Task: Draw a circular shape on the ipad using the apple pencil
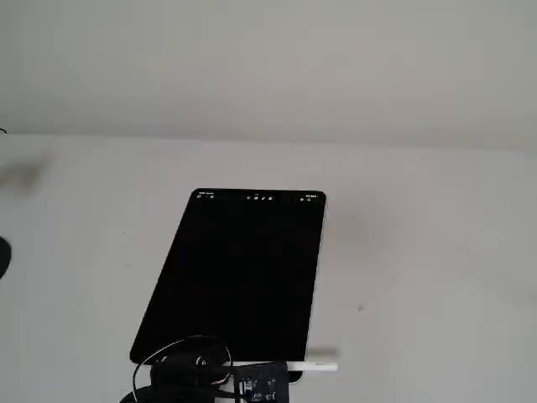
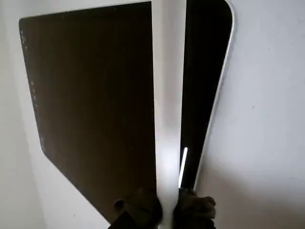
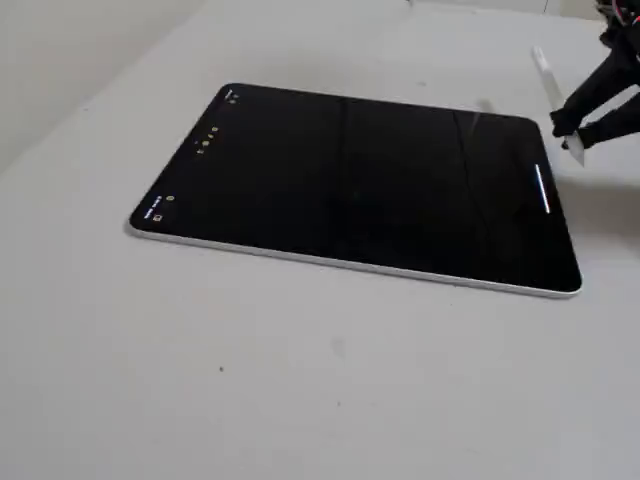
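In a fixed view we see the flat black-screened iPad [image 1: 239, 273] on the white tabletop [image 1: 419, 252]. In the wrist view, our black claw [image 2: 167, 207] grips the slim white Apple Pencil [image 2: 168, 95], closed around it. In another fixed view, the pencil [image 3: 545, 75] hangs beyond the tablet's short edge.

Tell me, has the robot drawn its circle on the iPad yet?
Not yet. Done: the gripper has the apple pencil clamped in its jaws. In hand: the pencil is held by the ipad edge opposite the icons. Left: the whole circle, since the black screen shows no loop, only a short white streak near that edge, maybe the pencil's reflection.
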